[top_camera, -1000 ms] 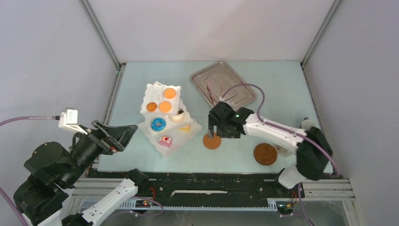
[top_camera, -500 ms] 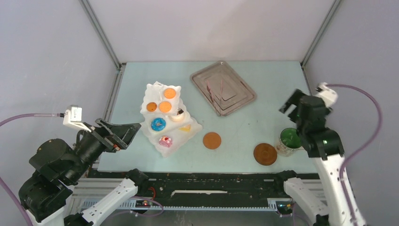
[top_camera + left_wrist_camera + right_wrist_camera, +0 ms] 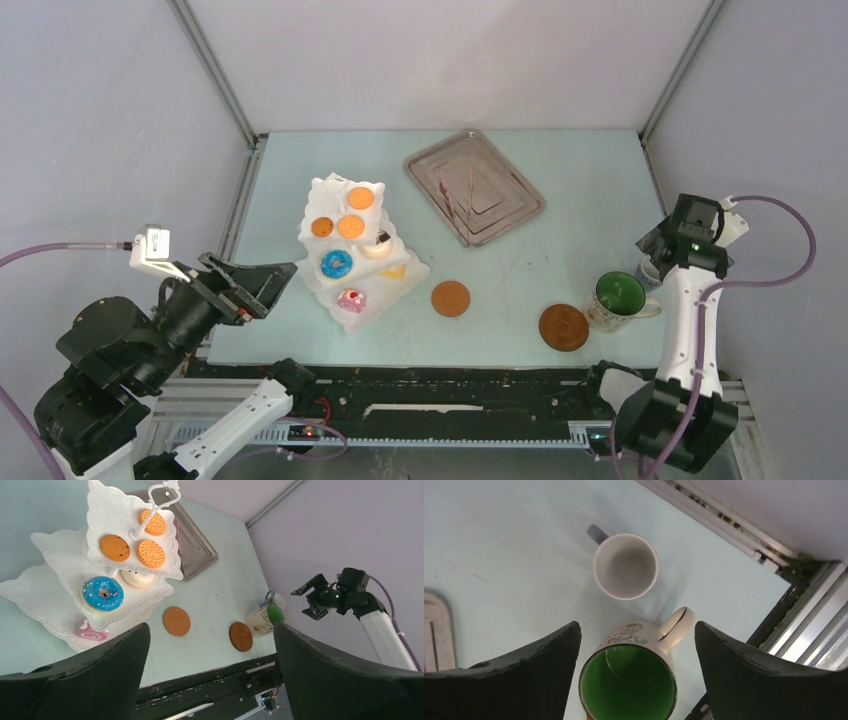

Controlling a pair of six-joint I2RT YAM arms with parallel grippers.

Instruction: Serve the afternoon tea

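The white three-tier stand [image 3: 312,272] holds orange biscuits [image 3: 350,226] on top, a blue doughnut [image 3: 336,264] and a pink cake slice [image 3: 351,298] lower down. Two brown coasters lie bare on the table, one in the middle [image 3: 450,298] and one to its right [image 3: 563,327]. The green-lined mug [image 3: 620,298] stands beside the right coaster. My right gripper [image 3: 636,630] is open and empty above the mug [image 3: 629,685] and the small white cup [image 3: 626,566]. My left gripper [image 3: 210,627] is open and empty, raised left of the stand [image 3: 30,592].
The silver tray [image 3: 474,187] with pink tongs [image 3: 462,195] lies at the back, right of the stand. The table's right edge rail [image 3: 774,545] runs close to the cup and mug.
My right arm has left the middle coaster on the table and swung to the right edge, ending above the mug and cup. The left arm has barely moved.
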